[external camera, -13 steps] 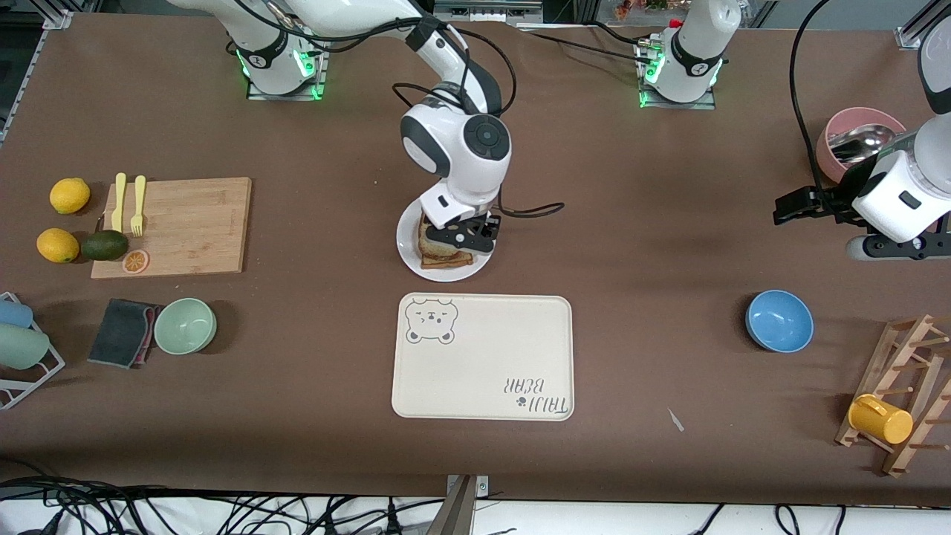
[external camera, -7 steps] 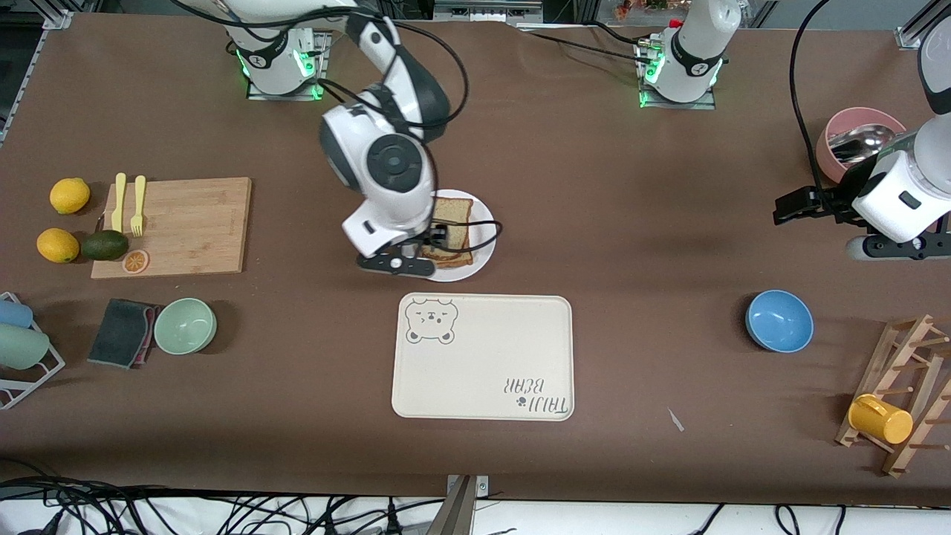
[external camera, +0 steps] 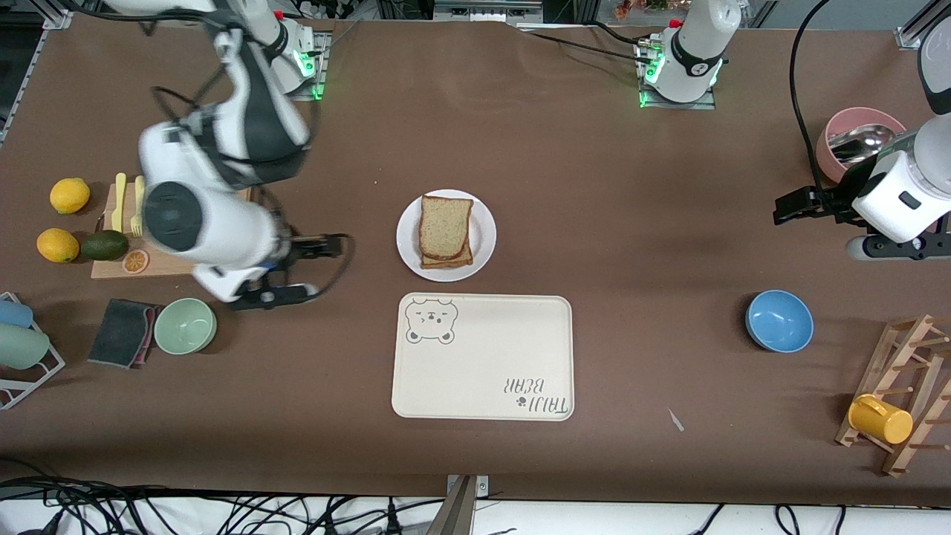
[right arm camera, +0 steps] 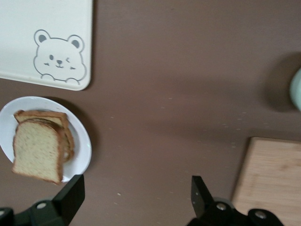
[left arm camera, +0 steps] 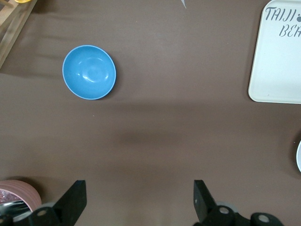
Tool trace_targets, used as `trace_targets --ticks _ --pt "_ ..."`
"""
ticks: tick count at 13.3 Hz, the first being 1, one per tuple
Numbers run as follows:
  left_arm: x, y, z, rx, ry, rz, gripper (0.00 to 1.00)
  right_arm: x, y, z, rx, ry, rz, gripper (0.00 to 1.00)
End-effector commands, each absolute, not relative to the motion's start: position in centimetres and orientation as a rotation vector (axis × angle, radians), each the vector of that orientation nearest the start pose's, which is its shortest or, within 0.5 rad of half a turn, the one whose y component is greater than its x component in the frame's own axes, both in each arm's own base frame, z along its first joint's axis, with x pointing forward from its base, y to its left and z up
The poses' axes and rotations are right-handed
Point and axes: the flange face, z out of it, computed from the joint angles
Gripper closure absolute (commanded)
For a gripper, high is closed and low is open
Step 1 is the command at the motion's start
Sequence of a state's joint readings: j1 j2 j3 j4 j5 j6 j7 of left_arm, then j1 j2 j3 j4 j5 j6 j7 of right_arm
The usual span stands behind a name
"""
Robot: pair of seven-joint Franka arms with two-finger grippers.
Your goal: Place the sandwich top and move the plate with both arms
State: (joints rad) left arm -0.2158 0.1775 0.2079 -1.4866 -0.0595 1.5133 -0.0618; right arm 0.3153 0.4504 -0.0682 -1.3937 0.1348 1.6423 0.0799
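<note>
Down at the near edge of the surface (external camera: 669, 245), about midway along, the cream bear-print tray (external camera: 483, 358) lies flat, its bear face at the corner toward the right arm's end. Just farther from the front camera sits the plate (external camera: 481, 236), close beside the tray's edge yet apart from it. On that plate the sandwich top (external camera: 444, 227) lies across a lower slice (external camera: 449, 260), slightly skewed, so a strip of the lower crust shows at the near side. Nothing is gripping the bread.

Over toward the right arm's end, the right gripper (external camera: 316, 269) hangs above bare surface between the green bowl (external camera: 185, 325) and the plate, beside the wooden board (external camera: 223, 215); the right wrist view shows its fingers (right arm camera: 70, 197) spread wide apart, holding nothing, with plate and sandwich well clear of them.

Across at the left arm's end, the blue bowl (external camera: 779, 320) rests toward the near edge. The left arm waits there, its left gripper (external camera: 799, 206) hovering above bare surface by the pink bowl (external camera: 865, 141), fingers (left arm camera: 73, 200) parted wide in the left wrist view, empty too.
</note>
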Motion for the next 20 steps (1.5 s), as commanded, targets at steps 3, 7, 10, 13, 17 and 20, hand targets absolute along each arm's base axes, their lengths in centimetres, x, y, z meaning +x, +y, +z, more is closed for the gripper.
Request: trace_targets --ticks 3,7,10,13,17,20 --pt "59.5 -2.1 56.1 -3.138 -0.08 0.238 0.0 61.6 10.6 49.0 -2.999 -0.166 0.299 0.0" --pt "59.5 -2.1 56.1 -3.14 -0.08 0.238 0.0 60.0 2.5 54.5 -3.014 0.028 0.108 0.0" --pt "59.5 -2.2 56.2 -3.141 -0.077 0.236 0.0 57.7 -0.2 57.3 -3.096 0.034 -0.026 0.0" --pt "59.5 -2.2 56.1 -3.14 -0.077 0.238 0.0 57.3 -2.2 57.5 -3.128 0.065 -0.032 0.0" --pt "59.5 -2.1 56.1 -3.138 -0.08 0.238 0.0 53.2 -1.8 58.7 -3.122 0.089 -0.012 0.0" --pt "59.5 -2.2 56.2 -3.139 -0.077 0.233 0.0 54.1 -1.7 58.2 -3.123 0.073 0.012 0.0"
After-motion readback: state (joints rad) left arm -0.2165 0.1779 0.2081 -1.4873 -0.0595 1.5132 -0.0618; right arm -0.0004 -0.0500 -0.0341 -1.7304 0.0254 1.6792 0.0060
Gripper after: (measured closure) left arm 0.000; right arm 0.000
